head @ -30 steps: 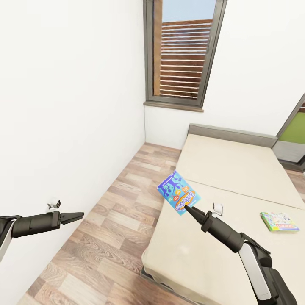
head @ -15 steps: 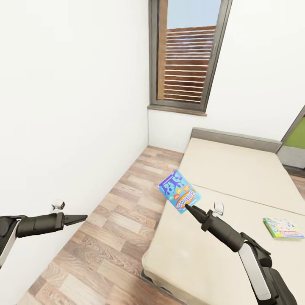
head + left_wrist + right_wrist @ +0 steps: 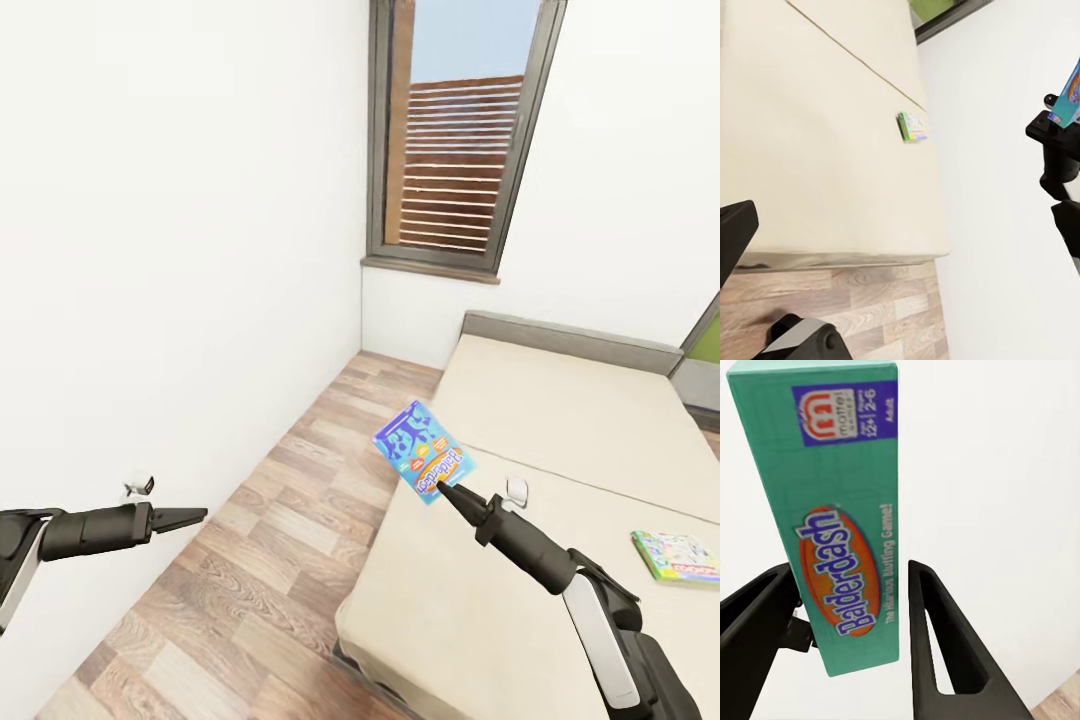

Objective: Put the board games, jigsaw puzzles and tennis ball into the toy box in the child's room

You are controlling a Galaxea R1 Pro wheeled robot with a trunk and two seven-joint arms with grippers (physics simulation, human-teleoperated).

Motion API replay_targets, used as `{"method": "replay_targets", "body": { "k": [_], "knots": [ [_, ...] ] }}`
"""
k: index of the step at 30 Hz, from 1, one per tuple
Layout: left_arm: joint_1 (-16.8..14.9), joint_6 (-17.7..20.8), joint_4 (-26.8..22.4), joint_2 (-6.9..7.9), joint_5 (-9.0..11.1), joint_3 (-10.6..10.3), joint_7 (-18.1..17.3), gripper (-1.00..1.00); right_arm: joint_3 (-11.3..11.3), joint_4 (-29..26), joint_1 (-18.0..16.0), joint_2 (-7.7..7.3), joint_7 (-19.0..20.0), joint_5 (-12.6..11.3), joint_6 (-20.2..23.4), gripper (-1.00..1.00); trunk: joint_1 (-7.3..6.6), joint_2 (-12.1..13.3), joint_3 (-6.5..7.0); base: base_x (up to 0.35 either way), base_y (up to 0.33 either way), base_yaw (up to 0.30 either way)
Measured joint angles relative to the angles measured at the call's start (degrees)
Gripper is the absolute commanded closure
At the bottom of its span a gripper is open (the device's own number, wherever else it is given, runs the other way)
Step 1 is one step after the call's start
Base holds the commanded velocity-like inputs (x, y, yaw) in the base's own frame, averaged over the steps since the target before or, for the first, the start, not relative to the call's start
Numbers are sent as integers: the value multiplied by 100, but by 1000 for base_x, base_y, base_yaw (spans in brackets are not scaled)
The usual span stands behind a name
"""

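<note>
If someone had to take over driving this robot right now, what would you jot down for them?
Right gripper: shut on the blue board game, held up above the bed's edge.
Left gripper: open, holding nothing, out over the wood floor.
Second board game: lying flat on the bed, not yet picked up.
Done: one game lifted.
Left: carry it to the toy box, then fetch the bed's other game.

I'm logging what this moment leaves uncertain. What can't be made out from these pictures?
- Green game box on the bed: cut off by the head view's edge, lettering too small to read.
- Left tool: open or shut is unclear in the head view; in its wrist view the fingers are cut off by the edge.
- Right tool's far finger in its wrist view: partly hidden behind the blue game box.
</note>
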Motion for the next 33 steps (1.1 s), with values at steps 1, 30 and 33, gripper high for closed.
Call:
{"method": "replay_targets", "body": {
  "k": [1,30,33],
  "knots": [
    [0,3,0,0,-7,0,4,-100,0,-2,-2,4,-2,0,1,100,0,0,10,0,-1,114],
    [-9,-23,9,-246,-249,-291,32,-100,6,-4,1,8,-16,53,-5,100,0,1,285,-108,0,115],
    [-9,-25,9,-247,-250,-291,32,-100,1,-11,-2,2,-15,86,-3,100,0,1,296,-10,0,42]
  ]
}}
